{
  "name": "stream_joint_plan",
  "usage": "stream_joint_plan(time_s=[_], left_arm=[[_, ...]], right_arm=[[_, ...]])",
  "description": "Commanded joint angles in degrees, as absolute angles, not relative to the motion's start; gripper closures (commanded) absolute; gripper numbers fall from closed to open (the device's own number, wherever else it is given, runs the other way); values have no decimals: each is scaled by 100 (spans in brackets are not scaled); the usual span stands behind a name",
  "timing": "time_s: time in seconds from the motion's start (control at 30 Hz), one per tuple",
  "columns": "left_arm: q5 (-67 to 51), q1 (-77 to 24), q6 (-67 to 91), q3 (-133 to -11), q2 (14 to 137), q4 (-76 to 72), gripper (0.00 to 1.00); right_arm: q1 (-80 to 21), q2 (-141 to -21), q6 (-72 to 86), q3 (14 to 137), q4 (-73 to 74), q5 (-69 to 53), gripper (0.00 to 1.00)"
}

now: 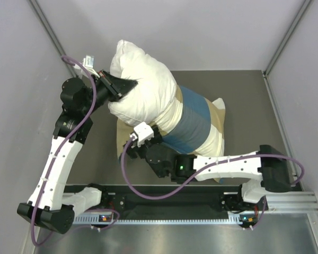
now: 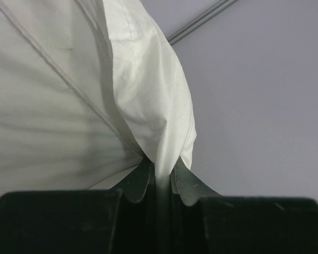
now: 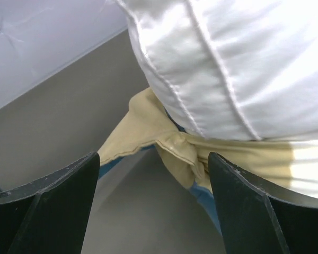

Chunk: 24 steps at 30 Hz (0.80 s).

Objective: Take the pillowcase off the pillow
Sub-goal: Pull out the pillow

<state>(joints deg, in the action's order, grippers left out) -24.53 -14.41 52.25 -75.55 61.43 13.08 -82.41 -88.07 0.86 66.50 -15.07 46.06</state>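
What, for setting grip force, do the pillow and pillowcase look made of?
The pillow: white woven fabric, faintly glossy, with stitched seams; plump, so probably soft filling. The pillowcase: matte woven cloth, perhaps cotton, in blue and tan bands; it bunches into soft creases.

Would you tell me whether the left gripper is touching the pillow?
Touching: the left wrist view shows the left gripper shut on a fold of the pillow.
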Motion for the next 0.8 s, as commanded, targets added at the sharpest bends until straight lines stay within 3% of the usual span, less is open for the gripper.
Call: stream_joint_plan(time_s=[0.0,0.23,0.3,0.33,0.37,0.4,0.57,0.77], left_arm=[[-2724,-1600,5651,-7910,5898,563,100],[-2926,-1635,5897,-7928,5740,510,100],[-2979,-1644,5976,-7919,5678,457,100],[-2979,-1652,5994,-7910,5626,448,100],[-2997,-1644,6003,-7910,5599,422,100],[-3014,-1644,6020,-7910,5564,413,100],[-2822,-1635,5557,-8094,5651,719,100],[-3030,-1101,5483,-8411,6099,721,100]], right_arm=[[-8297,-9227,-334,7022,-2206,5097,17],[-8270,-10071,263,7532,-1837,6177,18],[-8218,-10291,395,7576,-1828,6827,42],[-8183,-10327,552,7585,-1750,6968,59],[-8139,-10345,658,7594,-1671,7266,92],[-8052,-10353,711,7559,-1653,7390,100],[-7700,-10091,676,7155,-1338,8225,100],[-6751,-8790,2917,6110,1088,8314,100]])
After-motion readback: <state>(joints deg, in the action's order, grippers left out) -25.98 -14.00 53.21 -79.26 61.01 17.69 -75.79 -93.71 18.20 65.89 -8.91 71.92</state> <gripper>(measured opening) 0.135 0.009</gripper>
